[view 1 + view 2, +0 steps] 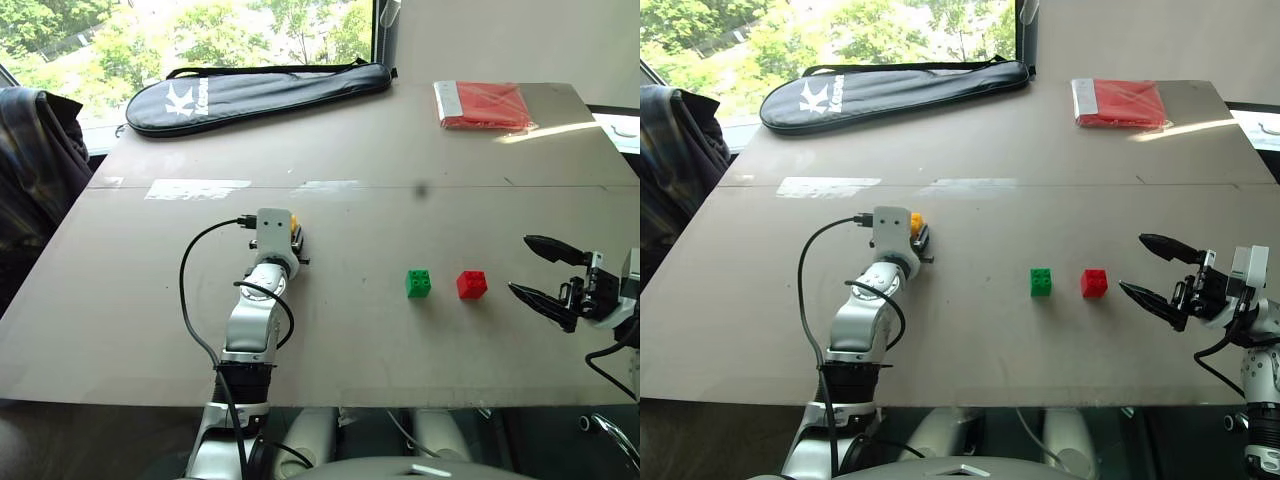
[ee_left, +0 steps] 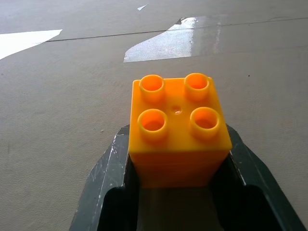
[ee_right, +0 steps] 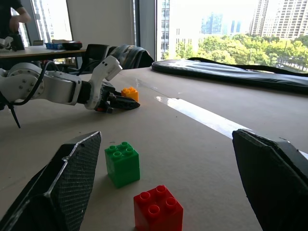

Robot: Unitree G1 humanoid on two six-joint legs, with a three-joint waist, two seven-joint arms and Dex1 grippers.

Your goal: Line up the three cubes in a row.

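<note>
Your left gripper [image 2: 178, 192] has its fingers clamped on the yellow cube [image 2: 177, 127], which sits on the table [image 1: 400, 150]. One green cube [image 1: 419, 283] and one red cube [image 1: 471, 285] stand side by side, just apart. Your right gripper [image 1: 540, 270] hovers right of them, pointing leftward, fingers apart.
</note>
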